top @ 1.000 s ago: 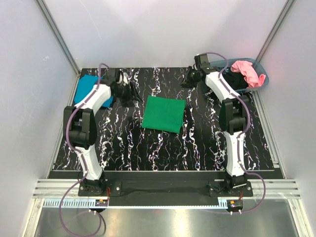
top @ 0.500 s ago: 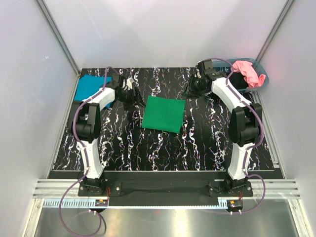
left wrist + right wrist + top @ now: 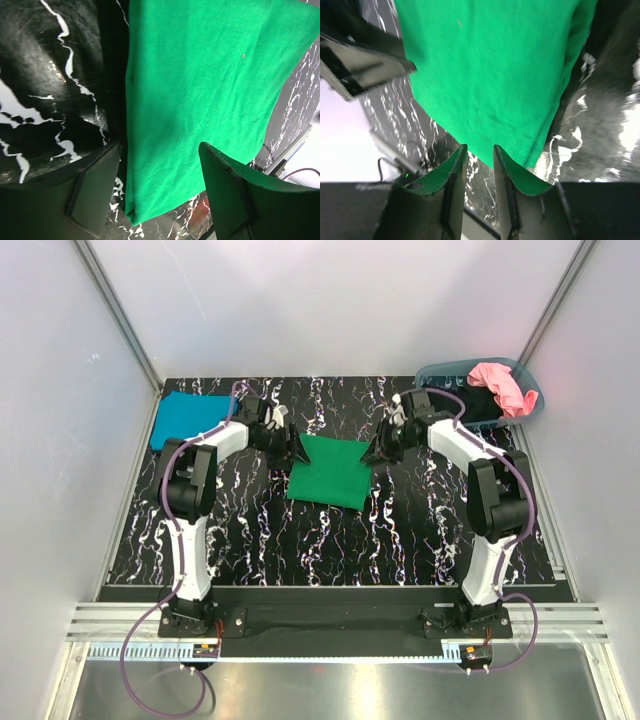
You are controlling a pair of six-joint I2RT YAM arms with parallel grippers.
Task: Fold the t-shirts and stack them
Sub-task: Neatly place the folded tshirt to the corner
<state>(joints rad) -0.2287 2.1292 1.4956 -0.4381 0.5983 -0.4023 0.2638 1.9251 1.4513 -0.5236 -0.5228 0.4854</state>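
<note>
A bright green t-shirt, folded into a rectangle, lies flat in the middle of the table. My left gripper is at its far left corner, jaws wide open on either side of that corner, nothing gripped. My right gripper is at the far right corner; its jaws stand a narrow gap apart, over the green edge, with some green showing between them. A folded teal t-shirt lies at the far left. A pink t-shirt and a black one sit in the basket.
The grey-blue oval basket stands at the far right corner of the black marbled table. Pale walls with metal rails close in the table on the left, back and right.
Both arms have come a little toward the front from just beside and behind the green shirt; each gripper now sits at a far corner of the green shirt. The shirts have not moved.
</note>
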